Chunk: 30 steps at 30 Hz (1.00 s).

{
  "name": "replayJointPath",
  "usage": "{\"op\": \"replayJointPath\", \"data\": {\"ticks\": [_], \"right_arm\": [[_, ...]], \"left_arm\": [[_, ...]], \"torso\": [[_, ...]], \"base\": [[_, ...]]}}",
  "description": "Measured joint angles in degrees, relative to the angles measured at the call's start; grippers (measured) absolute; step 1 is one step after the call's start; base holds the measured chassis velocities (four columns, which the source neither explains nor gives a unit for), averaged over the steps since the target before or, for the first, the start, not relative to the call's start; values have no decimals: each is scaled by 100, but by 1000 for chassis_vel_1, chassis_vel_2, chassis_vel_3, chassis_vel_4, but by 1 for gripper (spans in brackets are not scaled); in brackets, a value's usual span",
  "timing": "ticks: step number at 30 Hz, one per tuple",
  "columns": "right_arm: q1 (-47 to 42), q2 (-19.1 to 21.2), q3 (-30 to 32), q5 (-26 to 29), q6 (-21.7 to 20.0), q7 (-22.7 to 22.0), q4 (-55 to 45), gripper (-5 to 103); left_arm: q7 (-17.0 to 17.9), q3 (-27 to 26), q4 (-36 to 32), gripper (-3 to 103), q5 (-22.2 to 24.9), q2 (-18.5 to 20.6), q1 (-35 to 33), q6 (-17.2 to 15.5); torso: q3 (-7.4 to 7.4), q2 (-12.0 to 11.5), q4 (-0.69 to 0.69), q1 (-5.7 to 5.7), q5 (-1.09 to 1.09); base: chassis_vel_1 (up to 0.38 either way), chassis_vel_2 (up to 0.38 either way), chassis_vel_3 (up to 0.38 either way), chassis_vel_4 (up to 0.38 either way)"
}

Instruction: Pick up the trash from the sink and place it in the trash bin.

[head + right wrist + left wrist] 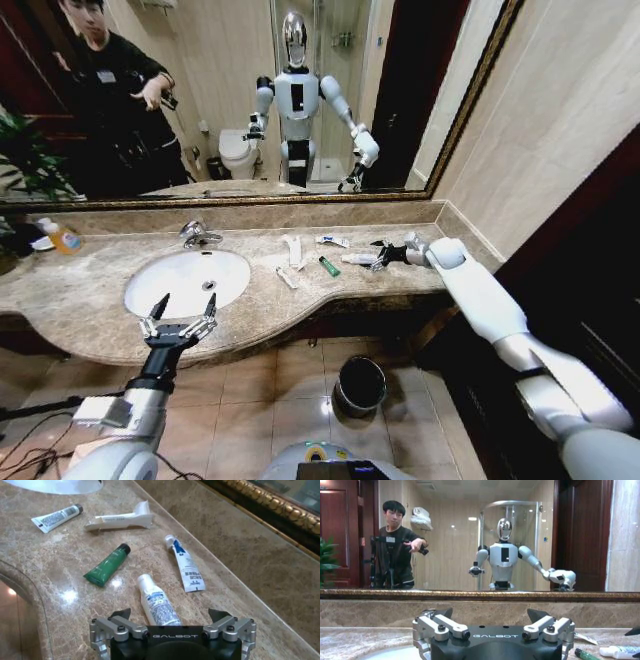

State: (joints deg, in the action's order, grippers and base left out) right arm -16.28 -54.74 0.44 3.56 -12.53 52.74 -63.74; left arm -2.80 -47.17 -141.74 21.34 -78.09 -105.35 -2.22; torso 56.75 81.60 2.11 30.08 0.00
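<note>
The trash lay on the marble counter (90,290) rather than in the basin, right of centre in the head view: a white tube (159,603) nearest the right gripper (170,615), a green tube (106,564) just beside it, a flat white-and-blue tube (185,564) toward the backsplash, long white wrappers (122,517) beyond, and a small dark-capped white tube (56,517) near the sink (180,275) rim.

These pieces looked light and soft-walled; I judged the tubes would squash rather than break, and their glossy skins might slide on the polished stone. The white tube seemed best pinched across its mid-body. The flat wrappers looked hardest, lying thin against the counter.

The right gripper hovered low over the white tube, its jaws spread apart with the tube's near end between them, nothing held. The left gripper (182,310) hung at the lower left of the head view, over the counter's front edge by the sink, fingers also parted and empty.

The green tube lay close enough that a finger might nudge it. The trash bin (360,385) stood on the tiled floor, lower centre, under the counter's overhang. A chrome faucet (196,234) sat behind the basin, and an orange soap bottle (62,236) stood far left, well apart.
</note>
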Motion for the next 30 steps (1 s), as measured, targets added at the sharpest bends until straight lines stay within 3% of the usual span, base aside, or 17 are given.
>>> {"op": "replayJointPath", "data": {"ticks": [7,17,22,25,27,30], "right_arm": [[263,133,-576,111,-106,128,41,100],[362,-20,-696,137,-300,6,253,103],[352,-41,-689,197,-342,2,256,93],[337,-41,-669,192,-366,-29,252,81],[336,-38,-662,191,-368,-44,250,81],[336,-37,-649,314,-392,-242,246,70]], "left_arm": [[0,0,0,100,0,0,0,0],[0,0,0,100,0,0,0,0],[0,0,0,100,0,0,0,0],[0,0,0,100,0,0,0,0],[0,0,0,100,0,0,0,0],[0,0,0,100,0,0,0,0]], "torso": [[0,0,0,0,0],[0,0,0,0,1],[0,0,0,0,0],[0,0,0,0,0],[0,0,0,0,0],[0,0,0,0,0]], "base": [[0,0,0,0],[0,0,0,0],[0,0,0,0],[0,0,0,0],[0,0,0,0],[0,0,0,0]]}}
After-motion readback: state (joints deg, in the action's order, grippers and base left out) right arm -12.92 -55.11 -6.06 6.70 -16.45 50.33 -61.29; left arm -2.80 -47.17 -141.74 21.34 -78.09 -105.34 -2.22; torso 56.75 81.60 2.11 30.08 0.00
